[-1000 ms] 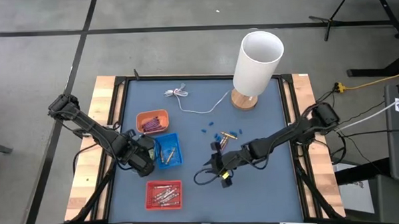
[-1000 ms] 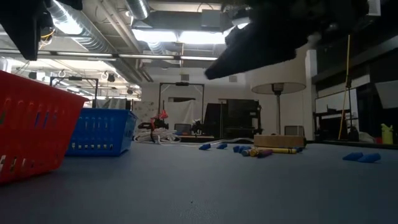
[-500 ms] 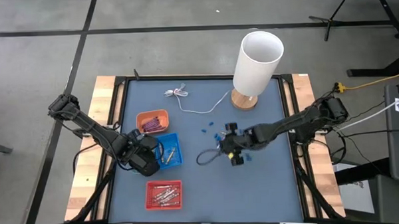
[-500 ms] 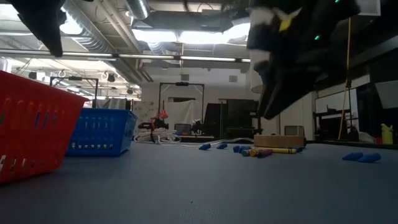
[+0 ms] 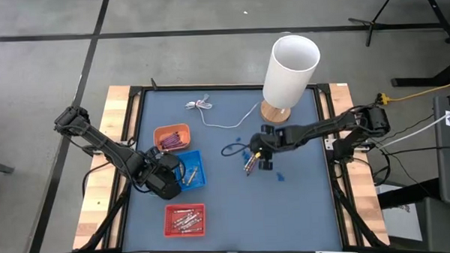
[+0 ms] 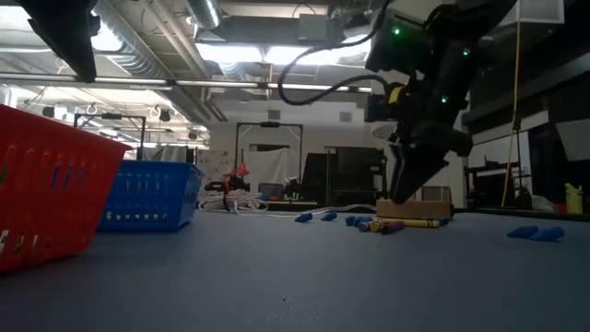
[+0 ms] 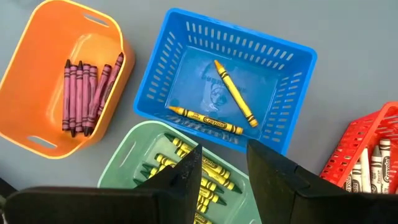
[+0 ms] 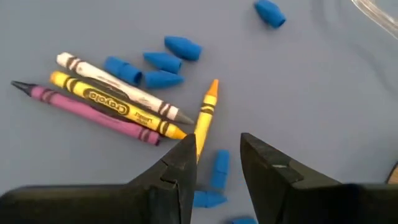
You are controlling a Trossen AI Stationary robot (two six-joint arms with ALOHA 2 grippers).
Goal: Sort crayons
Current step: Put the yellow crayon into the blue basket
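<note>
the right gripper [image 8: 214,155] hangs with fingers parted and empty just above four loose wax crayons [image 8: 118,102], white, pink and two yellow, lying among small blue bits [image 8: 163,61] on the blue-grey table [image 5: 303,206]. the left gripper [image 7: 222,163], also parted and empty, hovers over the blue slotted plastic basket [image 7: 292,93] holding two yellow crayons [image 7: 235,93].

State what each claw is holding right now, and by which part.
Nothing is held. The left claw hangs open over the trays; the right claw hangs open above a loose yellow wax crayon.
</note>
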